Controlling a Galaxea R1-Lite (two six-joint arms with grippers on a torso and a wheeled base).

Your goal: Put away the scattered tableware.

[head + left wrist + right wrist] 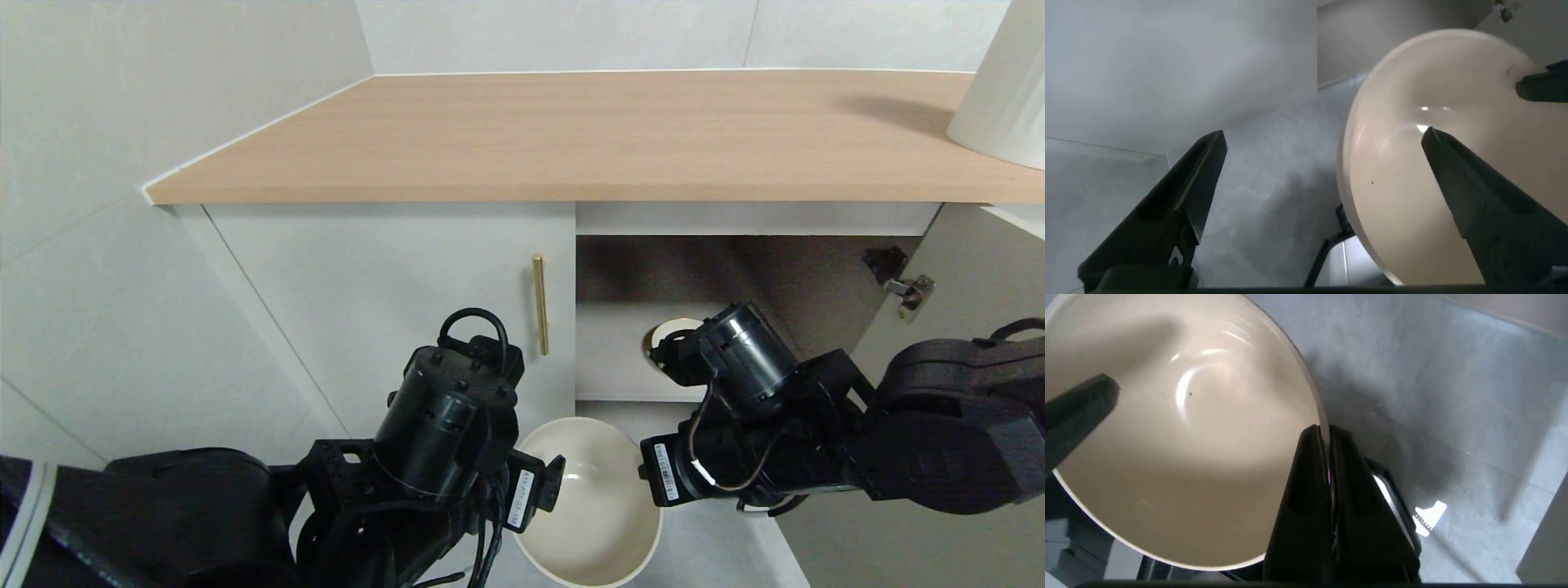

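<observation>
A cream bowl (589, 498) hangs low in front of the open cupboard, between my two arms. My right gripper (655, 502) is shut on its right rim; the right wrist view shows the rim pinched at the gripper (1323, 445), above the bowl's hollow (1192, 441). My left gripper (543, 490) stands open at the bowl's left side. In the left wrist view that gripper (1323, 139) straddles the near rim of the bowl (1413, 122), one finger (1478, 212) over the inside, the other (1167, 220) outside. A pale round dish (671, 333) sits on the cupboard shelf, partly hidden by my right wrist.
The cupboard's right door (939, 294) is swung open, with a hinge (906, 287) showing. The left door (392, 286) is closed and has a gold handle (539, 304). A wooden counter (571, 139) runs above, with a white cylinder (1004, 90) at its far right. Grey floor (1454, 416) lies below.
</observation>
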